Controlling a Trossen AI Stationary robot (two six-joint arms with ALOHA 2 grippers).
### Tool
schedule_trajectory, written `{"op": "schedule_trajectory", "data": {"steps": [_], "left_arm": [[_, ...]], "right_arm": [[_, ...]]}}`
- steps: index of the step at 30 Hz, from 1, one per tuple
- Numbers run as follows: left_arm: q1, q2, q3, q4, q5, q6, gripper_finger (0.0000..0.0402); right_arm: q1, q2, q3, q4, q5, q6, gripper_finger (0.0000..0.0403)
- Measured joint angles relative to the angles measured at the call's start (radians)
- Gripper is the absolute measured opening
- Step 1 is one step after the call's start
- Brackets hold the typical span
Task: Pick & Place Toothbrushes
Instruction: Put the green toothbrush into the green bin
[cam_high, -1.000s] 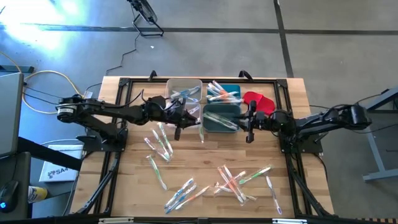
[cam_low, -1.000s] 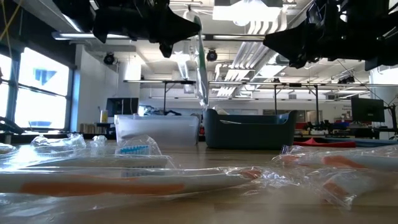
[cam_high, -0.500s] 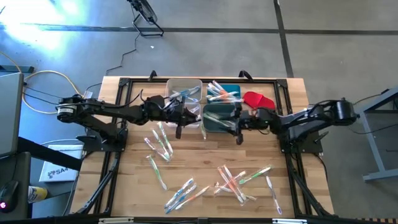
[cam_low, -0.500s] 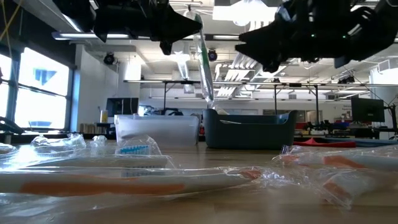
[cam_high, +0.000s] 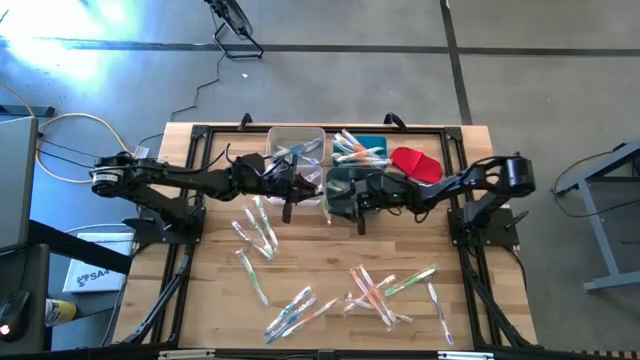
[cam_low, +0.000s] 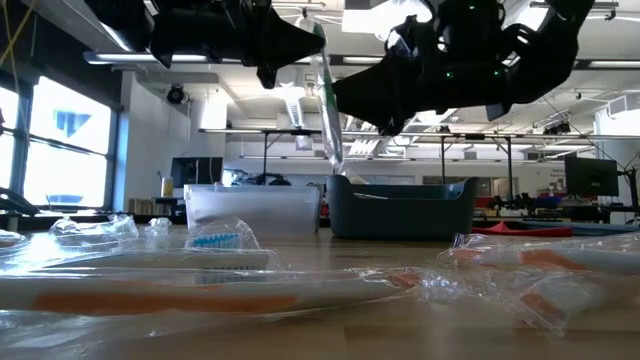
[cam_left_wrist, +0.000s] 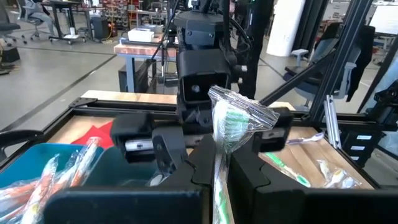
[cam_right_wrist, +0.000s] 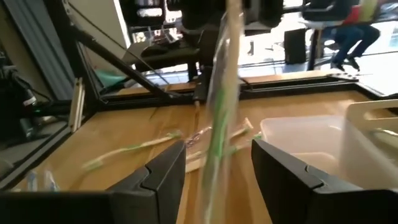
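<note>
My left gripper (cam_high: 314, 190) is shut on a green toothbrush in a clear wrapper (cam_low: 327, 100), which hangs above the table in front of the bins. My right gripper (cam_high: 333, 196) has come in level from the table's right. It is open, with one finger on either side of that toothbrush (cam_right_wrist: 217, 124), apart from it. Several more wrapped toothbrushes (cam_high: 258, 228) (cam_high: 380, 288) lie loose on the wooden table. Others lie in the clear bin (cam_high: 297, 150) and the blue bin (cam_high: 362, 150). My left gripper pinches the wrapped toothbrush between its two fingers (cam_left_wrist: 249, 168) near its upper end (cam_low: 317, 38). The green-bristled head (cam_left_wrist: 233, 121) shows just past the fingertips. The fingers come level from the table's left and lie across the brush. It hangs nearly upright, clear of the table.
A dark teal bin (cam_high: 372, 203) stands under my right arm, with the clear bin and the blue bin behind it. A red cloth-like piece (cam_high: 415, 162) lies at the far right. Black frame rails (cam_high: 470, 260) run along the table's sides.
My right gripper has travelled level toward the table's left, over the dark teal bin, up to the hanging toothbrush. My left gripper has stayed in place with the toothbrush.
</note>
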Motion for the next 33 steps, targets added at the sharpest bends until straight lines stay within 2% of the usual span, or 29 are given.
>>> {"op": "schedule_trajectory", "data": {"steps": [8,23,28,33], "left_arm": [[0.0,0.0,0.0,-0.007,0.0,0.0,0.0015],[0.0,0.0,0.0,-0.017,0.001,0.0,0.0015],[0.0,-0.001,0.0,-0.02,0.003,0.0,0.0015],[0.0,-0.001,0.0,-0.022,0.003,0.0,0.0015]], "right_arm": [[0.0,0.064,0.075,-0.026,-0.033,0.033,0.0172],[0.0,0.065,0.077,-0.029,-0.032,0.018,0.0047],[0.0,0.065,0.077,-0.027,-0.03,0.017,0.0024],[0.0,0.065,0.077,-0.026,-0.028,0.016,0.0022]]}}
